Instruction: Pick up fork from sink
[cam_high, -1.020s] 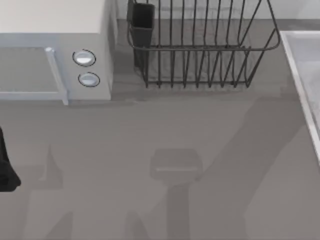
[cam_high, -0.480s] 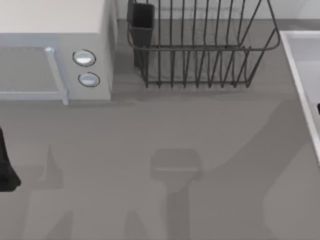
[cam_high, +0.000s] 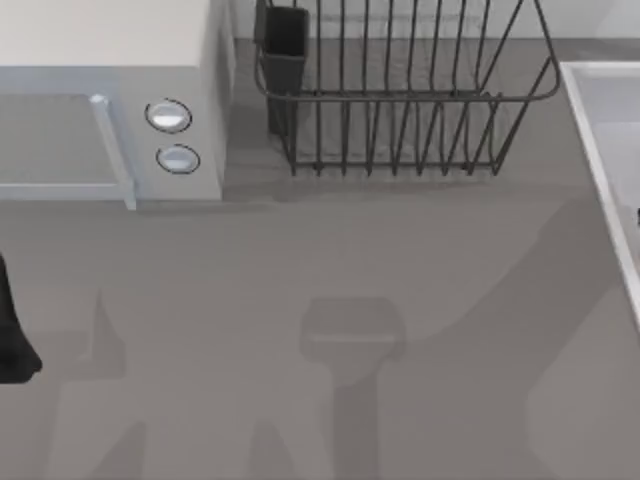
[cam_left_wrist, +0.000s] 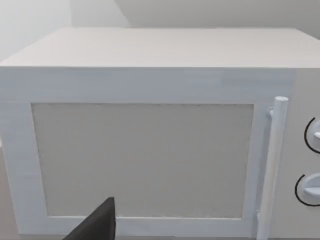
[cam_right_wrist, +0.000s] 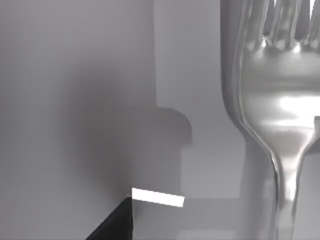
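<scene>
Fork (cam_right_wrist: 280, 125) lying in the sink (cam_high: 600, 130), right pincer (cam_right_wrist: 120, 220) close above it, opening not discernible; a descent off the narrow handle would likely slip on shiny metal.

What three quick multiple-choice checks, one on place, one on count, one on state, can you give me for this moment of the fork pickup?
1. Where does the sink sit in the top view?
A. at the right edge
B. at the left edge
C. in the middle of the table

2. How many round knobs does the white box carry?
A. one
B. two
C. four

3. How does the door of the white box stand?
A. wide open
B. taken off
C. shut

Key: 1 A, its pale rim runs down the top view's right side. 2 B, two knobs sit one above the other beside the door. 3 C, the left wrist view shows the door flush with its frame. The fork looms close in the right wrist view.
</scene>
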